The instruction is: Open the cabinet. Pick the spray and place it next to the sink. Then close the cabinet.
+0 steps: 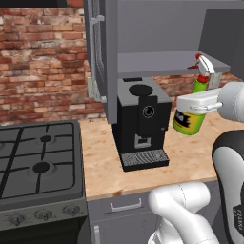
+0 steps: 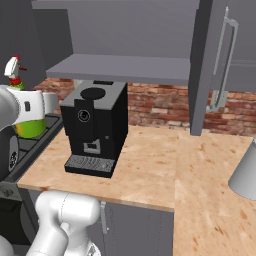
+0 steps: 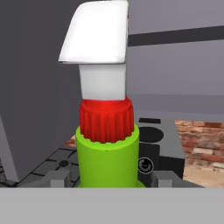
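Note:
The spray [image 1: 189,125] is a yellow-green bottle with a dark label, a green neck and a red-and-white nozzle. It hangs upright in the air above the counter, right of the coffee machine, and below and in front of the cabinet shelf. My gripper [image 1: 190,108] is shut on its body. The spray [image 2: 29,129] and gripper [image 2: 35,107] sit at the left edge of the right base view. In the hand view the spray [image 3: 107,153] rises between my fingertips [image 3: 57,177]. The cabinet [image 1: 157,62] stands open, with its doors [image 2: 220,65] swung out. The sink is out of view.
A black coffee machine [image 1: 140,121] stands on the wooden counter [image 2: 165,170] under the cabinet shelf. A gas stove [image 1: 40,162] lies to the left. A grey cone-shaped object [image 2: 245,172] sits at the counter's right end. Grey drawers [image 1: 124,206] run below the counter.

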